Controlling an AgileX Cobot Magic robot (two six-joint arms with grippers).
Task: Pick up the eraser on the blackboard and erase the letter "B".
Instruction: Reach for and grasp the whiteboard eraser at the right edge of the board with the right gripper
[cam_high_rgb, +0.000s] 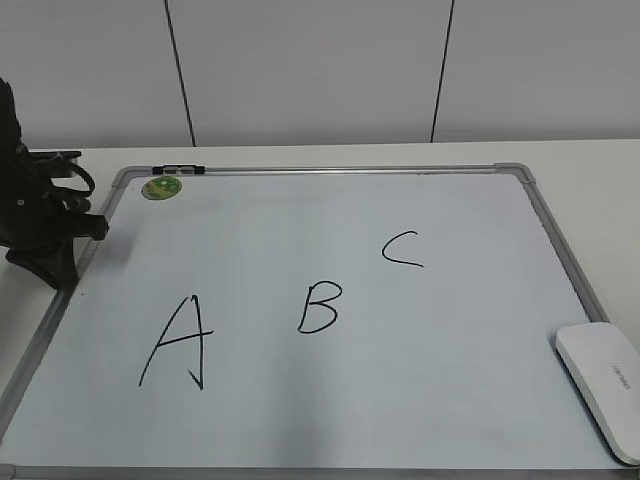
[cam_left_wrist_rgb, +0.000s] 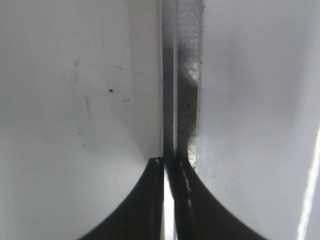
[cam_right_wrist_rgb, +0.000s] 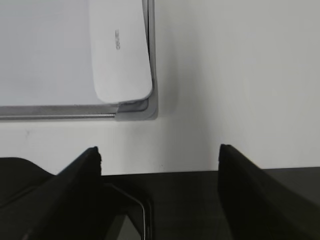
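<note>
The eraser, a smooth white rounded block, lies at the whiteboard's lower right corner, nothing on it. We see "B" at centre between "A" and "C", a green magnet upper left. The left gripper is closed and empty; the right gripper gapes wide, empty.

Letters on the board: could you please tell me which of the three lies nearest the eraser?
The C, the open curve farthest right and highest on the board; the B and A lie farther left of the eraser.
</note>
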